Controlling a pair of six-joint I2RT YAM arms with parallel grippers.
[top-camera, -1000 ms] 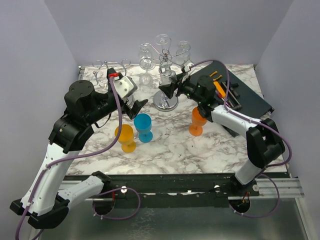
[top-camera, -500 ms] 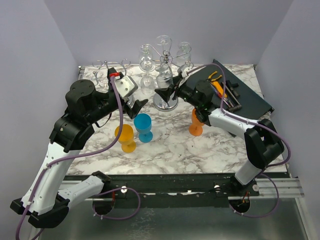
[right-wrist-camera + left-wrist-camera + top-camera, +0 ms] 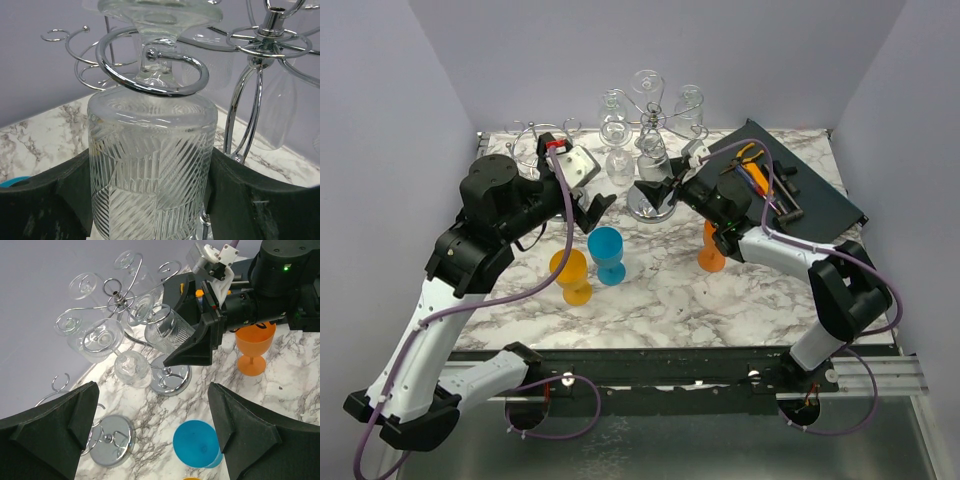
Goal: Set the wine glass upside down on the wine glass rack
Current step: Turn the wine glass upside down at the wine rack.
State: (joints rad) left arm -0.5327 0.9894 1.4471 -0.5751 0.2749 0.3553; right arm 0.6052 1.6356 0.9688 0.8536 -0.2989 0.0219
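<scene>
A clear cut-glass wine glass (image 3: 150, 170) hangs upside down, and my right gripper (image 3: 150, 195) is shut on its bowl. Its stem (image 3: 154, 72) passes through a chrome hook ring of the wine glass rack (image 3: 250, 95), with the foot above the ring. From above, the same glass (image 3: 653, 163) sits against the rack (image 3: 651, 205), with the right gripper (image 3: 656, 188) around it. Several other clear glasses hang on the rack (image 3: 120, 305). My left gripper (image 3: 155, 430) is open and empty, hovering above a blue glass (image 3: 196, 442).
A blue glass (image 3: 607, 253), a yellow glass (image 3: 571, 276) and an orange glass (image 3: 714, 246) stand on the marble table. A second, bare chrome rack (image 3: 533, 143) stands at the back left. A dark tray with tools (image 3: 800, 190) lies at the back right.
My right gripper has moved the glass only slightly at the rack, and its stem sits in a hook ring. The left arm has barely shifted.
</scene>
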